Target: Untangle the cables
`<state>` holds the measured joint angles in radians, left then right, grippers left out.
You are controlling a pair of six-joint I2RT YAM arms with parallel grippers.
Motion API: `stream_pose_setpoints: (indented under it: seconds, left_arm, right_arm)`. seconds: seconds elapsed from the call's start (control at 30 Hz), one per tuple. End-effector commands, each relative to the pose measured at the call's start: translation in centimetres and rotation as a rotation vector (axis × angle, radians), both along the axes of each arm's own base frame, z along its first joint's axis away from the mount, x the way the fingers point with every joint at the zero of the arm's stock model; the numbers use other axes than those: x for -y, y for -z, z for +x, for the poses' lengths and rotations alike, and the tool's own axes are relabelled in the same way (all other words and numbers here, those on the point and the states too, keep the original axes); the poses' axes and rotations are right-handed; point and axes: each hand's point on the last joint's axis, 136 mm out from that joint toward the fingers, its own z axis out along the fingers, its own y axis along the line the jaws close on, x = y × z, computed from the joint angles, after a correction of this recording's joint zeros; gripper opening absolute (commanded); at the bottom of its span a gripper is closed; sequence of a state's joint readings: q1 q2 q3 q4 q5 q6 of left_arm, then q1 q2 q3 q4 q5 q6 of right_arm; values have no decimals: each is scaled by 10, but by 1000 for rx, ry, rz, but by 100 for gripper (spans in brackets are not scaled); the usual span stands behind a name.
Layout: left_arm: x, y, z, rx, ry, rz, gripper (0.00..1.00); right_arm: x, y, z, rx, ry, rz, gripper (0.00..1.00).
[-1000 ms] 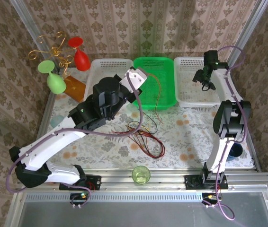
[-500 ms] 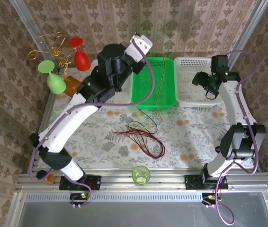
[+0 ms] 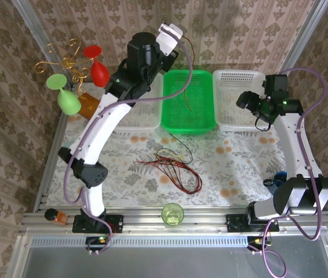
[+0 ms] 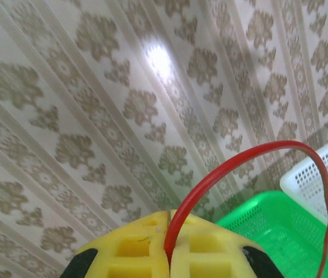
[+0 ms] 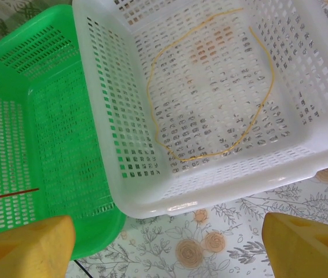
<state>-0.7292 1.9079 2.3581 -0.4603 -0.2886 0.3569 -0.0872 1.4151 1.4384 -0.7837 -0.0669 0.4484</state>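
A loose tangle of red and black cables (image 3: 172, 168) lies on the flowered table in front of the green basket (image 3: 190, 130). My left gripper (image 3: 172, 32) is raised high by the back wall. In the left wrist view this gripper (image 4: 168, 243) is shut on a red cable (image 4: 239, 159). The cable arcs over and hangs down, its tail (image 3: 189, 103) inside the green basket. My right gripper (image 3: 251, 104) hovers open and holds nothing. In the right wrist view it (image 5: 167, 249) is above the near edge of the right white basket (image 5: 210, 191). A yellow cable (image 5: 266, 75) lies looped in that basket.
A second white basket (image 3: 135, 124) stands left of the green one, partly under my left arm. A gold wire stand (image 3: 65, 63), a red glass (image 3: 97, 66) and a green glass (image 3: 65, 98) crowd the back left. A green cup (image 3: 172, 214) sits at the front edge.
My left arm has swung up and back toward the wall, lifting the red cable's lower end off the table into the green basket. My right gripper has drifted toward the near edge of its basket and opened wider.
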Motion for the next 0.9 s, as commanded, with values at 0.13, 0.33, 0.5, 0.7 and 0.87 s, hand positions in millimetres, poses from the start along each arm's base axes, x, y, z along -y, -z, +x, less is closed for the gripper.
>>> stream_pose_setpoints:
  seconds: [0.13,0.33,0.5,0.7,0.87]
  left_arm:
    - [24,138,41,-373,2,11,0]
    - [45,235,47,-624,11,25,0]
    - [57,290,46,-783,7,-7,0]
    - [65,347,45,-960,-6,-62,0]
    - [62,388,43,-1090,-52,-69,0]
  right_arm:
    - [-9,-1,-13,16,-21,43,86]
    - [-10,6,-20,-2,-27,46,86]
    - [-13,9,-23,-5,-34,58,86]
    - [-14,11,-24,-11,-39,66,86]
    - [-17,13,-27,-16,-47,74,86]
